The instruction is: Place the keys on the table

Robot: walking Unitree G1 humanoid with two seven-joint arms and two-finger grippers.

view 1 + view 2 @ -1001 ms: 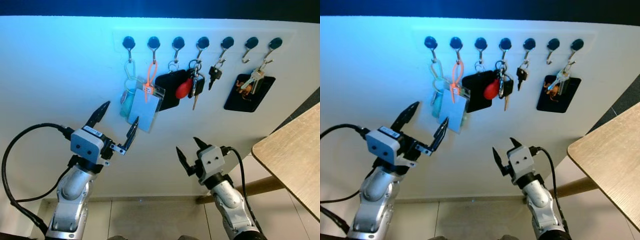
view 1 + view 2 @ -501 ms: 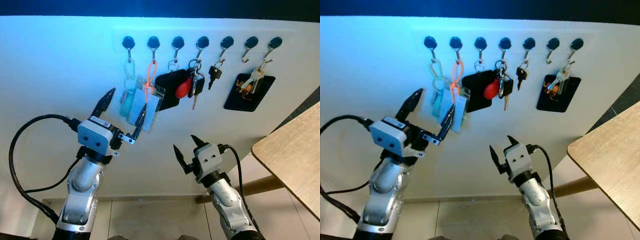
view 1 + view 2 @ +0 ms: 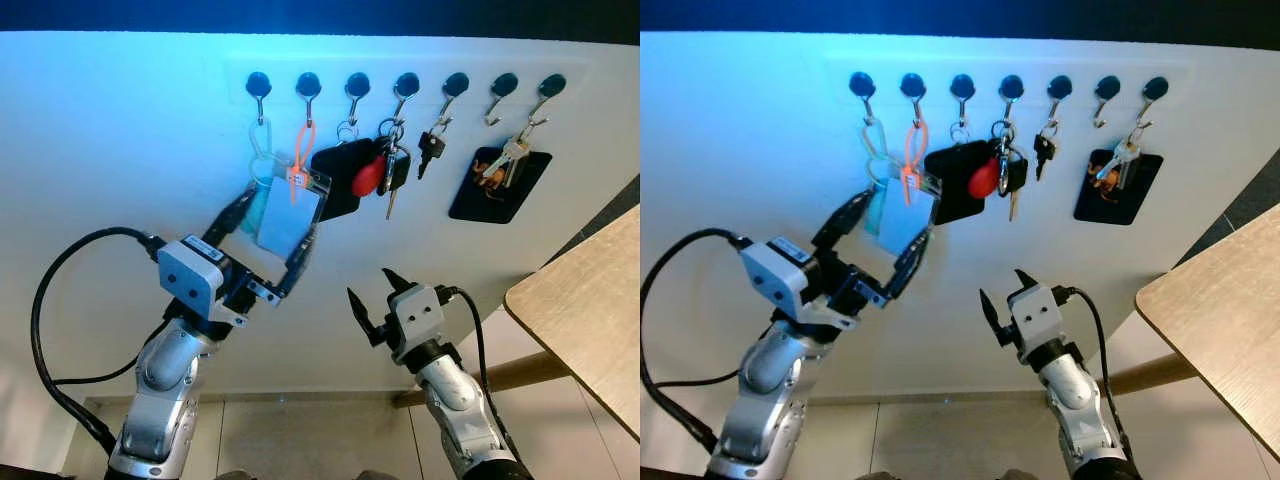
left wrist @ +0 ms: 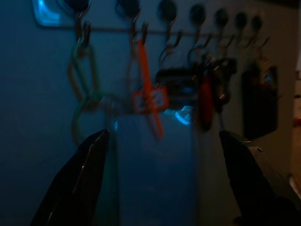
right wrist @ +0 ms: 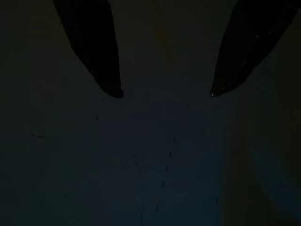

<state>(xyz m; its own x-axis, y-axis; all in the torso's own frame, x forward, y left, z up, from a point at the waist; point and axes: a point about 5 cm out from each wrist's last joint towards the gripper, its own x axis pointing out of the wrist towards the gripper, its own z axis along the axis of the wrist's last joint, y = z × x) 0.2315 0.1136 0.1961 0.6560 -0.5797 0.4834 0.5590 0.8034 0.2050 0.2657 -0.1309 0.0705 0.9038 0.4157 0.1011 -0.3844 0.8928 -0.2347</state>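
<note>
Left hand (image 3: 268, 235) released, fingers spread either side of the clear card holder (image 3: 288, 215) on the wall hooks. Keys (image 3: 392, 172) hang on a hook further right. Right hand (image 3: 371, 295) released, low, idle. Desk (image 3: 590, 310) far right.

Several bunches of keys (image 3: 392, 170) hang from a row of wall hooks, above the wooden table (image 3: 590, 310)

A row of hooks (image 3: 404, 84) runs across the wall (image 3: 120, 150). A clear card holder (image 3: 288, 216) hangs from the second hook, between the left gripper's (image 3: 268, 240) spread fingers. Keys (image 3: 392, 170) hang right of it. The right gripper (image 3: 375, 296) sits lower, with the table (image 3: 590, 310) to its right.
</note>
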